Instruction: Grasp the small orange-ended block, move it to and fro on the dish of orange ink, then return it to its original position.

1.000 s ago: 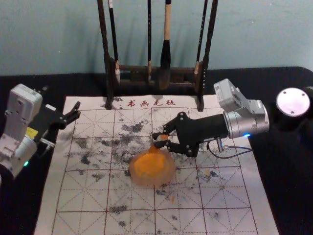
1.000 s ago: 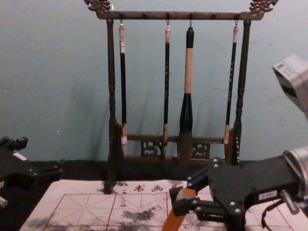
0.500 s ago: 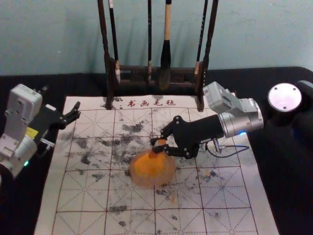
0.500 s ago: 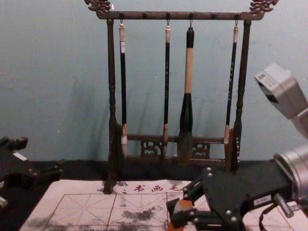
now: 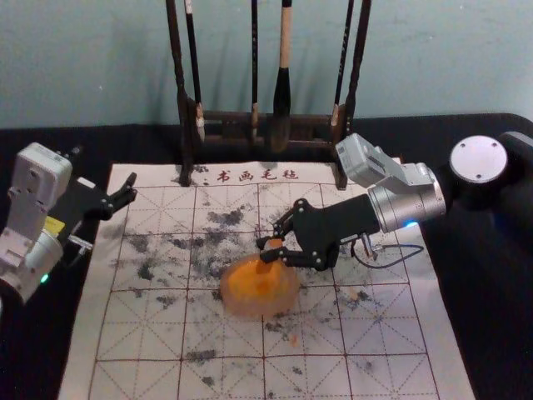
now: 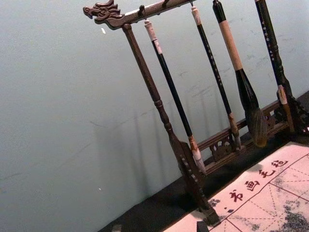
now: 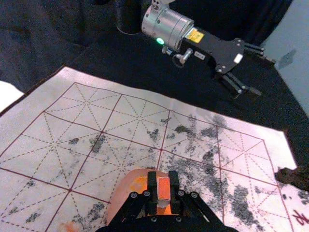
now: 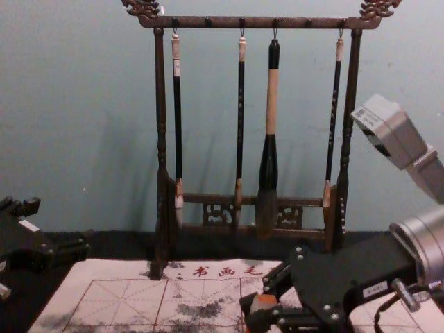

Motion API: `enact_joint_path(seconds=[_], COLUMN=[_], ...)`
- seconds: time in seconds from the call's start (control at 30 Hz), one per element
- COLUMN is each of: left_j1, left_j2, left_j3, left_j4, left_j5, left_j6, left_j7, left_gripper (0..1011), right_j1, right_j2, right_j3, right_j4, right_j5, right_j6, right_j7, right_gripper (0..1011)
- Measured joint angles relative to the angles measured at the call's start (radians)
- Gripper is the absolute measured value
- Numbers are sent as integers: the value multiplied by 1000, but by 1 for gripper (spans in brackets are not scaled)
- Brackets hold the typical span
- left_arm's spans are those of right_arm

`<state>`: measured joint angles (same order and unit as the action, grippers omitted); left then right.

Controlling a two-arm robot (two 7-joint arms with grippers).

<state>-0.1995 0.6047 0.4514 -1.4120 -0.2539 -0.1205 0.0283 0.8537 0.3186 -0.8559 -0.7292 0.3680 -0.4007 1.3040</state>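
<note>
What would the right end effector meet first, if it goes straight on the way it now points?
Probably the dish of orange ink, reached first by the orange-ended block that the right end effector holds; the exact depth is unclear.

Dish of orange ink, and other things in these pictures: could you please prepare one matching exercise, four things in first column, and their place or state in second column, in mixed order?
Column one
1. small block
2. dish of orange ink
3. left gripper
4. brushes

Column two
A. hang from the stand
B. open, away from the dish
C. held in the right gripper
D. on the gridded mat

Right pairs: 1-C, 2-D, 3-B, 4-A
</note>
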Motion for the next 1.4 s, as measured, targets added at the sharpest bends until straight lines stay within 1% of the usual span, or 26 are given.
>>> enact_joint_path(seconds=[0.17, 0.3, 0.47, 0.8, 0.97, 1.23, 1.4], left_j1=[0, 0, 0, 0, 0, 0, 0], left_j2=[0, 0, 0, 0, 0, 0, 0], left_j3=[0, 0, 0, 0, 0, 0, 0], left_j4=[0, 0, 0, 0, 0, 0, 0], left_j5=[0, 0, 0, 0, 0, 0, 0], left_j6=[0, 0, 0, 0, 0, 0, 0], left_j7=[0, 0, 0, 0, 0, 0, 0], left_gripper=[1001, 1001, 1002, 1001, 1001, 1001, 1001], right_j1=[13, 22, 28, 34, 40, 43, 43], right_j2=[-12, -24, -38, -53, -64, -66, -58], right_j3=[-11, -20, -21, -15, -14, -9, -5], right_j4=[24, 48, 71, 89, 106, 110, 101], right_j5=[-7, -21, -33, -48, -64, -81, -87], right_j6=[2, -2, -14, -28, -36, -38, -36], right_j7=[18, 20, 13, -7, -21, -35, -38], right_gripper=[134, 134, 134, 134, 134, 134, 134])
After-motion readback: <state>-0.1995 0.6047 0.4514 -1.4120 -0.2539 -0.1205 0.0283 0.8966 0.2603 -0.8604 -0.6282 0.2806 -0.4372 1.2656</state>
